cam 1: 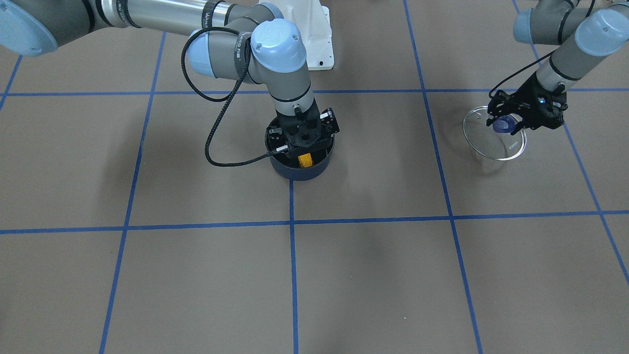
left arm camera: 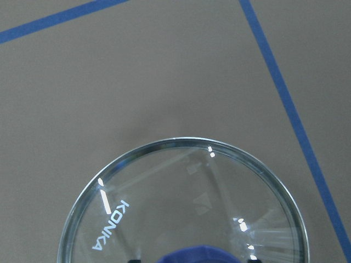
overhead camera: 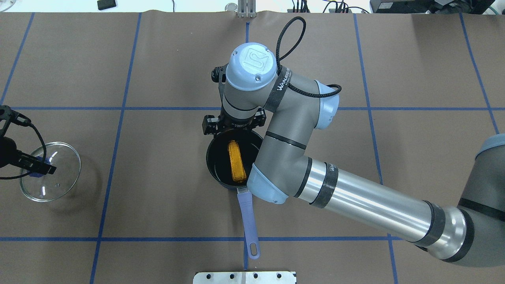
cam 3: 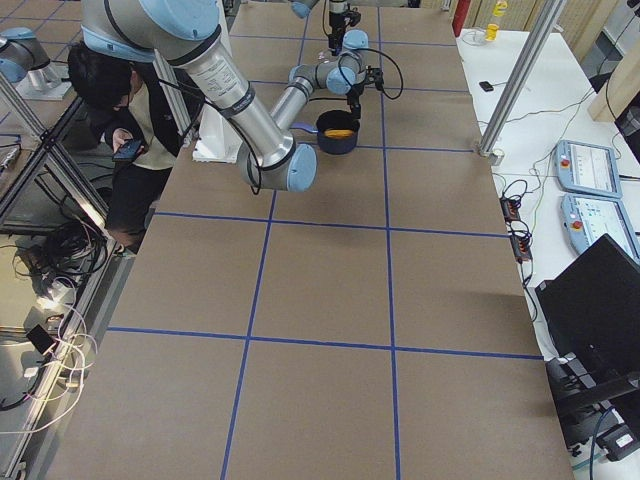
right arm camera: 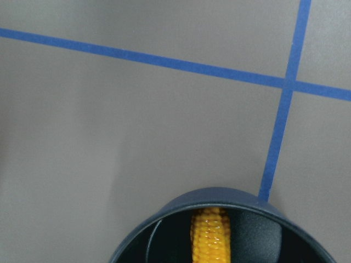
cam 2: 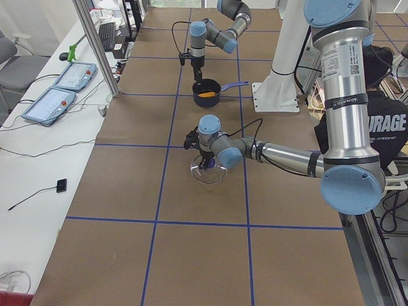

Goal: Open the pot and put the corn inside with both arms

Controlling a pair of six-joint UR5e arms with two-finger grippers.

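The right arm (overhead camera: 355, 197) is reaching forward with its elbow bent and its wrist pointing straight down. The right gripper (cam 1: 303, 146) is hanging low, its fingers spread wide open. The left arm (cam 1: 565, 54) is stretching out sideways, wrist angled downward. The left gripper (cam 1: 508, 124) is pinching the blue knob of the lid (cam 1: 496, 145).

The table (overhead camera: 158, 197) is plain brown, ruled into squares by blue tape lines (overhead camera: 79, 108). Mid-frame, the pot (overhead camera: 217, 159) is dark navy outside and black inside with a purple-blue handle (overhead camera: 247, 221), the corn (overhead camera: 236, 159) yellow-orange with bumpy kernel rows. Left in the overhead view, the lid (overhead camera: 59, 173) is clear glass with a blue knob (cam 1: 503, 125) and white lettering (left arm camera: 109, 224); the arms (overhead camera: 367, 201) are grey-silver, capped light blue.
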